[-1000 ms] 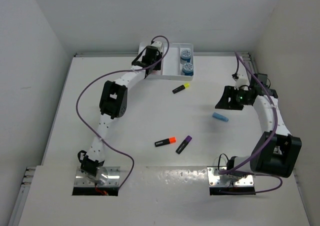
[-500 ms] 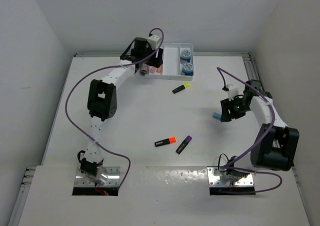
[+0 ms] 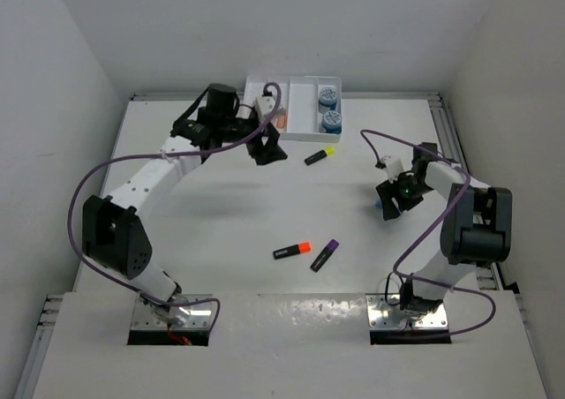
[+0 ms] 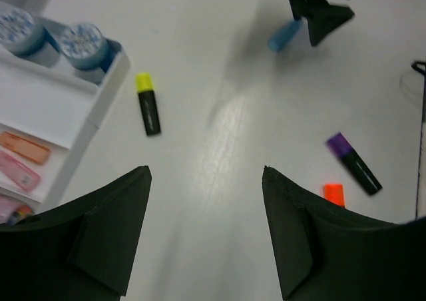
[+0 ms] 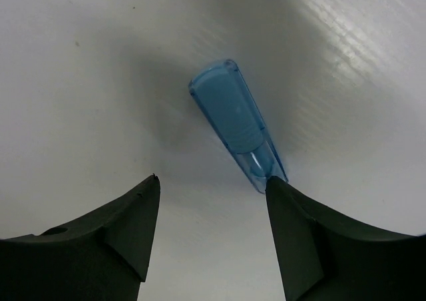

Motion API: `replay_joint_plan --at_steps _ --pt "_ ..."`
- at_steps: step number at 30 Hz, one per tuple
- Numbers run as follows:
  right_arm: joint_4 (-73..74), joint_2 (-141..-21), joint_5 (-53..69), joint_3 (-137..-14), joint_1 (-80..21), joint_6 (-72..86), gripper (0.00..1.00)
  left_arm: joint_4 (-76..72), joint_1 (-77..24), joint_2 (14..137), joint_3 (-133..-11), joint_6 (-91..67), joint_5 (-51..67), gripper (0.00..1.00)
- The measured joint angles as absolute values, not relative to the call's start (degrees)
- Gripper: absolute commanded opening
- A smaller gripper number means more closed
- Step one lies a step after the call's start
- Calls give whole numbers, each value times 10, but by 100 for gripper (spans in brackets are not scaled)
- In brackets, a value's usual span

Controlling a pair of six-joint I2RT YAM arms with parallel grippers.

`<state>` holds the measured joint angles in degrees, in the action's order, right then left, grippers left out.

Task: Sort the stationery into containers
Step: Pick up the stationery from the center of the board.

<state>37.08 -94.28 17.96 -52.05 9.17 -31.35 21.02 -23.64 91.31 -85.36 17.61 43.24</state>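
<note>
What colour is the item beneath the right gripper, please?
The item is light blue, clearest in the right wrist view.

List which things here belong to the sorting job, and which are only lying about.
Job: tray, yellow highlighter, orange highlighter, purple highlighter, blue stick, round pieces, erasers.
Not the job: base plates.

The left arm and right arm are built of white tubular links joined by boxy black housings. A purple cable is looped along the left arm, and a second purple cable along the right. Shiny metal base plates are seen at seven o'clock and five o'clock of the overhead view. The left gripper and right gripper are fitted with matte black, wedge-shaped fingers.
</note>
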Motion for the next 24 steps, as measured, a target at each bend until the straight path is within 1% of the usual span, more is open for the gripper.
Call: replay_joint_plan --at_steps 5,10,12,13,14,16,17,20,21,24 --pt "341 -966 163 -532 87 -340 64 248 -237 906 -774 201 448 73" --pt "321 -990 147 -532 85 -359 63 257 -237 902 -756 206 458 73" --pt "317 -991 143 -532 85 -366 58 257 -237 898 -755 208 462 73" --pt "316 -991 142 -532 85 -371 53 257 -237 897 -755 208 462 73" --pt "316 -992 141 -532 85 -376 42 256 -237 895 -755 208 463 72" --pt "315 -993 139 -532 84 -385 33 255 -237 894 -755 208 465 70" --pt "314 -993 138 -531 84 -389 24 251 -237 893 -753 206 466 70" --pt "313 -989 147 -527 84 -395 14 214 -239 879 -720 194 465 69" --pt "317 -986 155 -524 84 -394 8 200 -240 870 -702 190 465 69" --pt "353 -961 192 -523 72 -382 0 170 -257 833 -639 187 450 69"
